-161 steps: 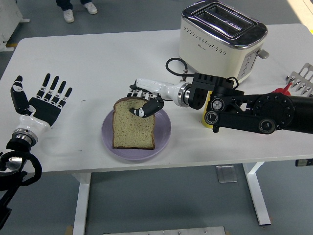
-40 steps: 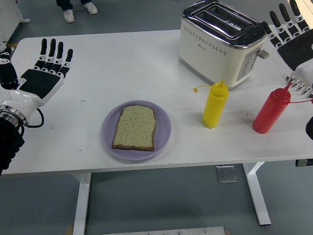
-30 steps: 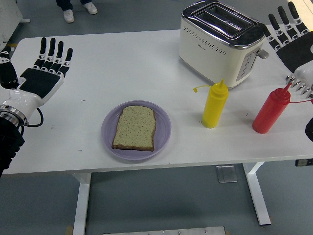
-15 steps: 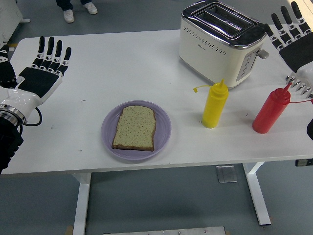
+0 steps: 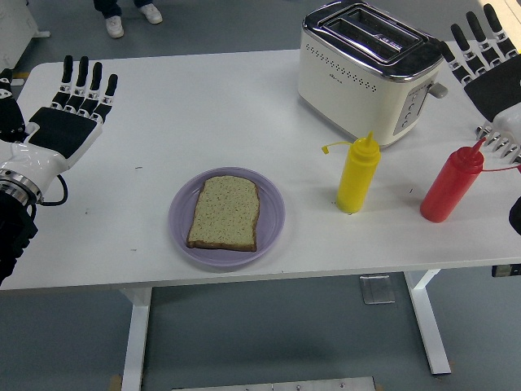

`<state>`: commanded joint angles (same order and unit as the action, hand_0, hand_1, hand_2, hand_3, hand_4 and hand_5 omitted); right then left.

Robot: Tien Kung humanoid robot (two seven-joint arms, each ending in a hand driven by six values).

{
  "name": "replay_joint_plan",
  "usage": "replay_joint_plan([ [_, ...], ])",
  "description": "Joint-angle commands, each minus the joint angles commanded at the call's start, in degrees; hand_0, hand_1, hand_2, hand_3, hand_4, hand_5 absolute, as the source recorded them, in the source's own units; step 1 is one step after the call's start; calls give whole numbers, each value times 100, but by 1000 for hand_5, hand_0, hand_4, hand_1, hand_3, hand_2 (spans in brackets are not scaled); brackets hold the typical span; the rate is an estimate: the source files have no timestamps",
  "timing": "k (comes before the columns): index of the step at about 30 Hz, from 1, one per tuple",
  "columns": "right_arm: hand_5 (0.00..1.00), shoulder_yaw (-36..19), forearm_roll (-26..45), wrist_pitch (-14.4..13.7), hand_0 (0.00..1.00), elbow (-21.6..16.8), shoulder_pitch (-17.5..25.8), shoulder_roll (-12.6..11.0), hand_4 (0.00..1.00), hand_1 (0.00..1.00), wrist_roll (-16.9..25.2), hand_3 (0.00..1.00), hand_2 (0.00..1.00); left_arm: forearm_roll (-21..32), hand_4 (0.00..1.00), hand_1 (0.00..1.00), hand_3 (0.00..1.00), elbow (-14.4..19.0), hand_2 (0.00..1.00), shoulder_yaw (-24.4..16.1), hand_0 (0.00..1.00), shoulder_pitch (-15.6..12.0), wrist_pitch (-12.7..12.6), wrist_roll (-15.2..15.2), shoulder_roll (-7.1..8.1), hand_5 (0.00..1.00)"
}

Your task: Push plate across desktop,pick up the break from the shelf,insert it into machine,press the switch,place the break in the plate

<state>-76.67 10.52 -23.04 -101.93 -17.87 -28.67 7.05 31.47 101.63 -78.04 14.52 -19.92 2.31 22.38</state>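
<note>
Head view, I log one slice of bread (image 5: 225, 213) lying flat in the purple plate (image 5: 273, 230), lower centre of the frame, near the front edge of the white bench (image 5: 203, 106). Nothing touches the bread or the plate.

Left hand (image 5: 63, 124) at the left edge of the frame, palm up toward the camera, all fingers (image 5: 81, 75) spread wide, holding nothing, well apart from the plate.

Right hand (image 5: 492, 69) at the upper right edge, palm also showing, fingers extended and empty; it sits just right of the toaster (image 5: 366, 69).

Toaster at upper centre-right, cream body with chrome top, both slots look empty from here. Yellow squeeze bottle (image 5: 356, 174) stands upright just below it; red squeeze bottle (image 5: 451, 183) upright further right. Metal rack (image 5: 500, 142) partly visible at the right edge, beside the red bottle's tip
</note>
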Motion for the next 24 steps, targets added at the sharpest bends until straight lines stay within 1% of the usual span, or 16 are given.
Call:
replay_joint_plan([
  [7, 539, 25, -216, -14, 816, 0, 55, 5, 790, 760, 68, 736, 746, -25, 760, 800, 806, -11, 810, 57, 831, 55, -15, 27, 15, 998],
  [24, 533, 62, -324, -27, 817, 0, 90, -24, 786, 760, 109, 735, 746, -8, 763, 799, 806, 16, 809, 84, 831, 63, -34, 49, 33, 998],
])
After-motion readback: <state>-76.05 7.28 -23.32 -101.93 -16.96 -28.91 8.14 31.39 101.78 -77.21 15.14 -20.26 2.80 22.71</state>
